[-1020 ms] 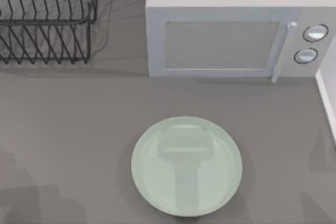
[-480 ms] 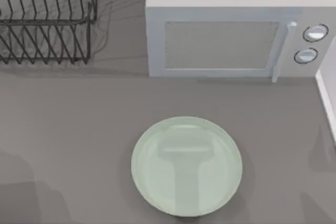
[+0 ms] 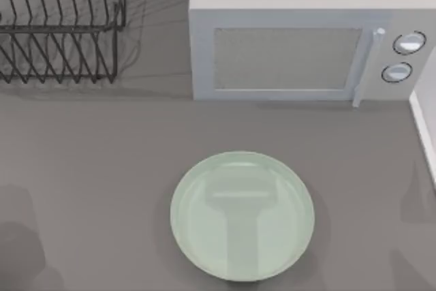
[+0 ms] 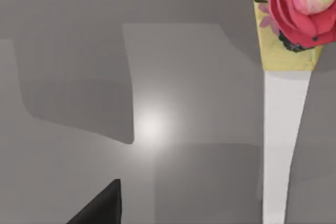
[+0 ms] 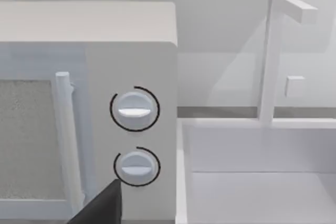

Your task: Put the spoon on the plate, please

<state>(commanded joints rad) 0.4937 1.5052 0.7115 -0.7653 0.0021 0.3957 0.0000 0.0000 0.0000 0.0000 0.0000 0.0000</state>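
My left wrist view shows the spoon [image 4: 281, 145], its pale handle lying on the grey surface [image 4: 173, 66], a red flower-like ornament [image 4: 296, 6] at its end; the plate [image 3: 242, 216] sits bare at the near middle of the surface from above, microwave [image 3: 300, 39] behind it, wire rack [image 3: 61, 25] far left; a sink [image 5: 257, 171] flanks the microwave; I cannot tell how either end effector's fingers stand.
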